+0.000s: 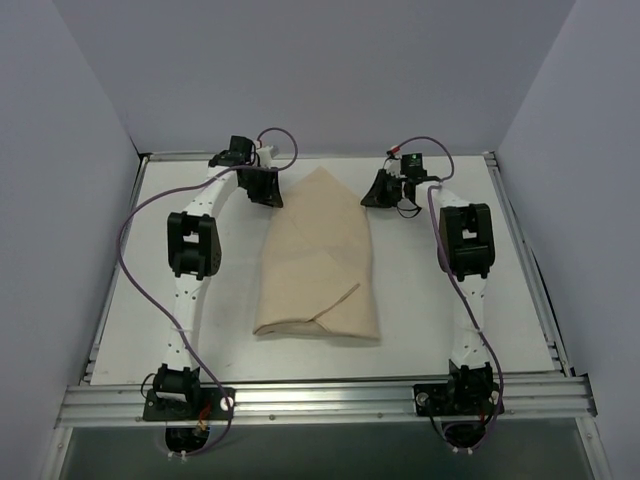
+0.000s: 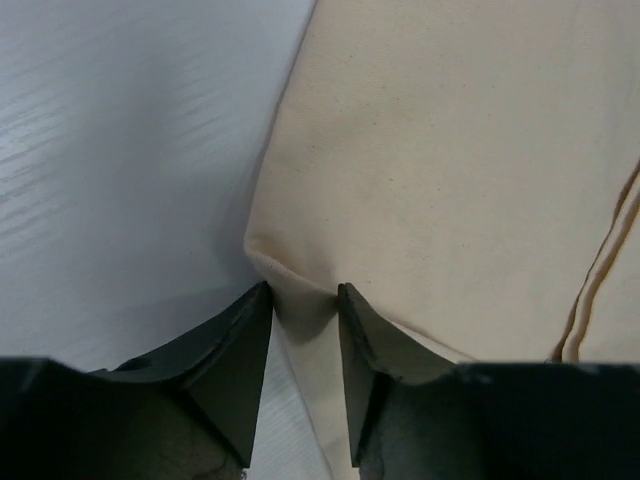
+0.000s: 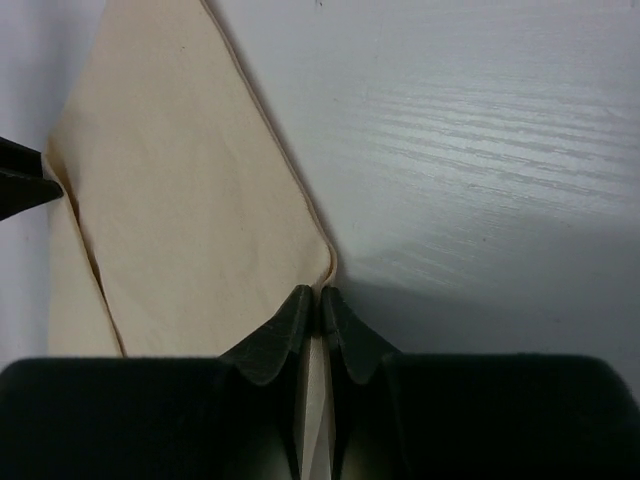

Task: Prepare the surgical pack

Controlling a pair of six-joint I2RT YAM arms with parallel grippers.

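The surgical pack [image 1: 320,260] is a beige cloth bundle in the middle of the table, folded flat at the near end and tapering to a point at the far end. My left gripper [image 1: 265,188] sits at the bundle's far left edge. In the left wrist view the left gripper [image 2: 303,290] is closing on a puckered fold of the cloth [image 2: 450,150]. My right gripper [image 1: 383,190] is at the far right edge. In the right wrist view the right gripper [image 3: 320,293] is shut on the hemmed corner of the cloth [image 3: 180,200]. Whatever is inside the bundle is hidden.
The white table [image 1: 450,330] has raised metal rails along its sides and near edge. Purple cables loop from both arms. Grey walls close in on the left, right and back. A black fingertip [image 3: 20,185] of the left gripper shows at the left edge of the right wrist view.
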